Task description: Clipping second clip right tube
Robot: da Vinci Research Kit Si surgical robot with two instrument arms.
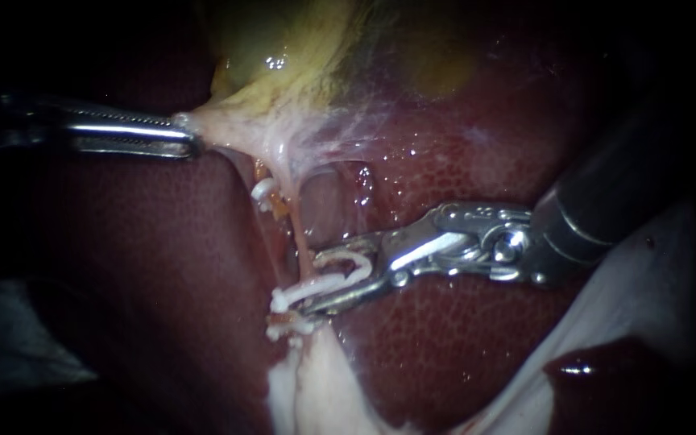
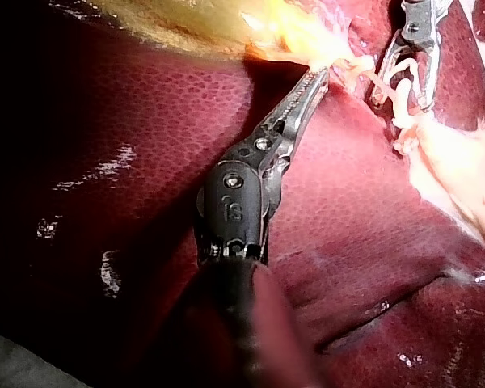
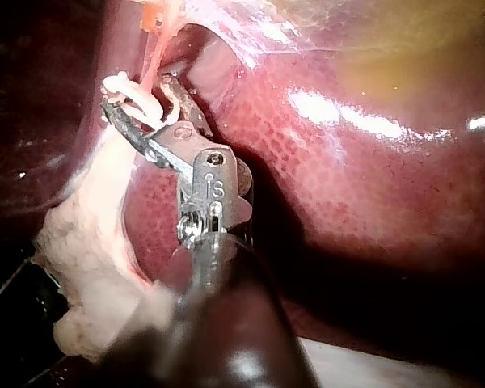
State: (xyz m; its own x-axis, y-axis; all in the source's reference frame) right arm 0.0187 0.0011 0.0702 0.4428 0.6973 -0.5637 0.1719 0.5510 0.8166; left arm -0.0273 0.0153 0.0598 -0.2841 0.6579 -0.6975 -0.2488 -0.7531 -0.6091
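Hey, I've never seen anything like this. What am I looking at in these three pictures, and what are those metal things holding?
It is a surgical robot working on a pig's liver and gallbladder. The wide picture comes from an endoscope close up; the other two from cameras on each arm. The left instrument has its jaws shut on tissue at the gallbladder's edge. The right instrument holds a white clip in its jaws, around a thin tube.

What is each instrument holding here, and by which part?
Left instrument: jaws shut on pale stretched tissue at the yellow gallbladder's lower edge. Right instrument: jaws partly open on an open white clip, gripping its two legs.
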